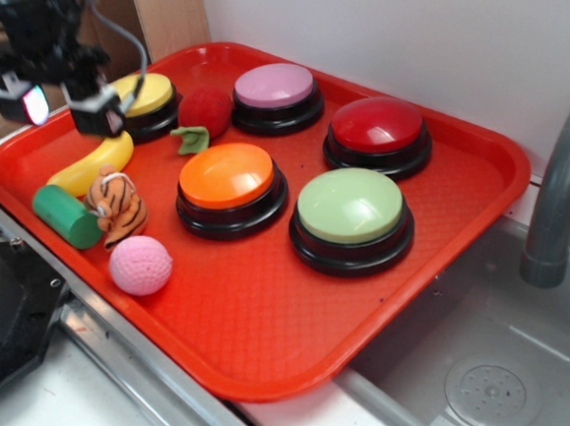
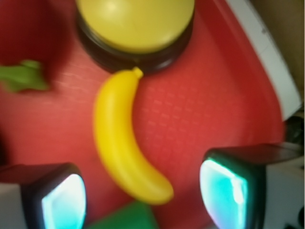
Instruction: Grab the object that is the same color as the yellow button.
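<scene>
A yellow toy banana (image 1: 95,164) lies on the red tray (image 1: 257,319) at the left, its tip close to the yellow button (image 1: 148,94). In the wrist view the banana (image 2: 121,138) runs from the yellow button (image 2: 136,24) at the top down between my fingers. My gripper (image 1: 65,102) hovers above the banana and the button's left side, open and empty. In the wrist view my gripper (image 2: 143,198) is wide open, with the banana's lower end between the two fingers (image 2: 64,202).
A green cylinder (image 1: 67,216), a tiger plush (image 1: 118,205) and a pink ball (image 1: 141,265) lie beside the banana. A red strawberry toy (image 1: 204,113) and orange (image 1: 227,177), pale green (image 1: 350,206), pink (image 1: 275,84) and red (image 1: 378,124) buttons fill the tray. A sink (image 1: 489,387) is at right.
</scene>
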